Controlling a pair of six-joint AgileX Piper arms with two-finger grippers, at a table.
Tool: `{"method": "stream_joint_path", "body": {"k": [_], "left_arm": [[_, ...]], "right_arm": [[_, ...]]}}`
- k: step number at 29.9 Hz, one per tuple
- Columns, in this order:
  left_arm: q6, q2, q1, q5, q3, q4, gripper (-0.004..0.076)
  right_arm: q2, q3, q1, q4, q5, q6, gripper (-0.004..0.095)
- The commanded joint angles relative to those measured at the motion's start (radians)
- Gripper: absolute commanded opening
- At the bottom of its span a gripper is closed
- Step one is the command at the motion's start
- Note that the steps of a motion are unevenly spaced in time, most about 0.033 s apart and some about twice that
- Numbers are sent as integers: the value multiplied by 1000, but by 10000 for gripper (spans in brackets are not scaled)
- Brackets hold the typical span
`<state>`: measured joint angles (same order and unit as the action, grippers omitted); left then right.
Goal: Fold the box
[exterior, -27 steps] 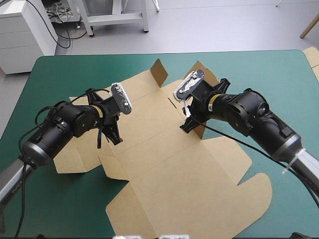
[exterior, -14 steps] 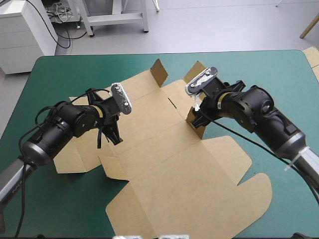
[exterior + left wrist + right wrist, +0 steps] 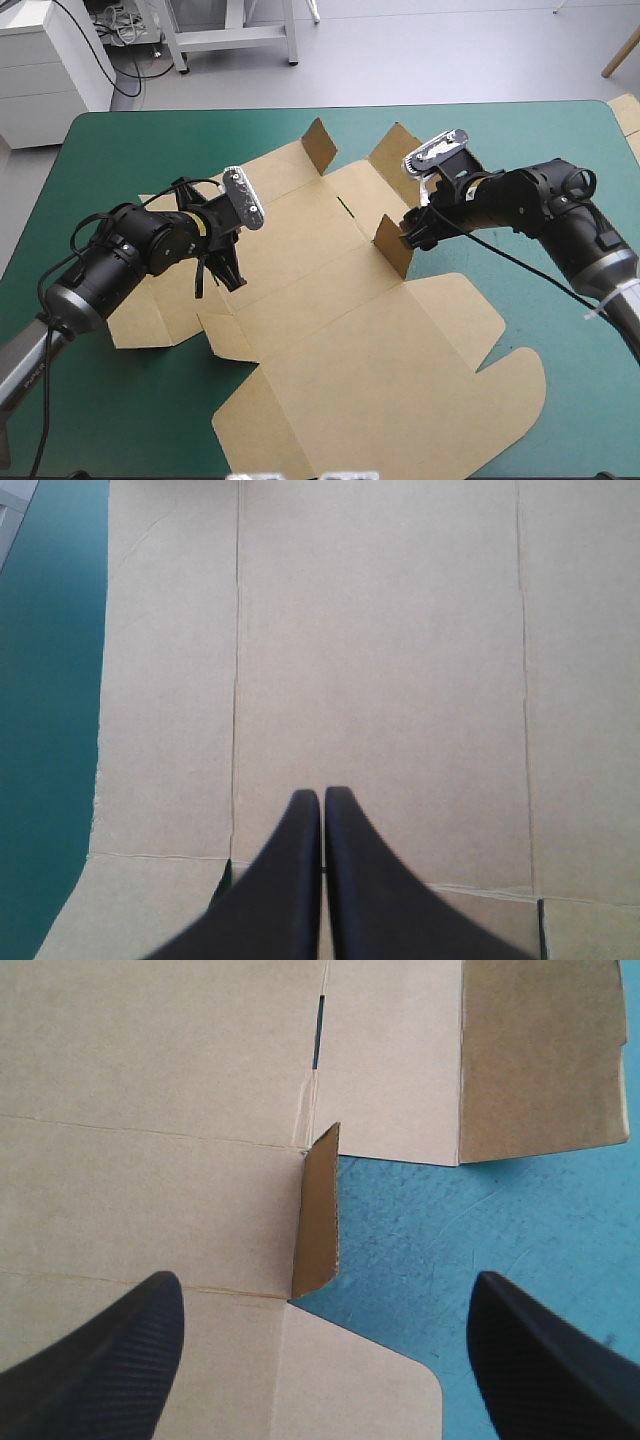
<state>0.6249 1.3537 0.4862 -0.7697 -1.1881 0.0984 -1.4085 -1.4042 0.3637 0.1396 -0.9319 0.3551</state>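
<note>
The brown box (image 3: 340,330) lies as a cut sheet, mostly flat, in the middle of the teal-green table. Three small flaps stand up: one at the far edge (image 3: 320,145), one beside it (image 3: 392,150), and one on the right side (image 3: 392,245). My left gripper (image 3: 230,275) is shut, its tips hanging well above a flat panel (image 3: 380,660) near the sheet's left side; in its wrist view the left gripper (image 3: 322,798) forms one pointed arch. My right gripper (image 3: 410,235) is open just right of the right-side flap. That flap (image 3: 320,1215) stands ahead, between the open fingers of the right gripper (image 3: 322,1295).
Bare teal-green cover (image 3: 560,160) shows right of the box and along the far edge (image 3: 150,140). A narrow slot (image 3: 317,1035) is cut in the panel beyond the raised flap. A pale board edge (image 3: 627,115) shows at the table's far right corner.
My right arm has drawn back to the right, off the board's middle, and now sits just outside the raised right-side flap. The left arm has not moved.
</note>
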Motion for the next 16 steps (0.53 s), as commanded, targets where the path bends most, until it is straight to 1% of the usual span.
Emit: {"method": "stream_joint_path", "body": {"k": [1, 7, 13, 16], "left_arm": [[-8, -27, 6, 47, -37, -8, -8], [-8, -27, 6, 47, -37, -12, -8], [-16, -27, 6, 47, -37, -12, -8], [-16, -27, 6, 47, -37, -12, -8]], "right_arm": [[2, -36, -9, 22, 34, 20, 718], [-67, -36, -9, 22, 21, 36, 719], [-152, -40, -9, 24, 45, 44, 717], [-200, -66, -9, 30, 34, 44, 717]]}}
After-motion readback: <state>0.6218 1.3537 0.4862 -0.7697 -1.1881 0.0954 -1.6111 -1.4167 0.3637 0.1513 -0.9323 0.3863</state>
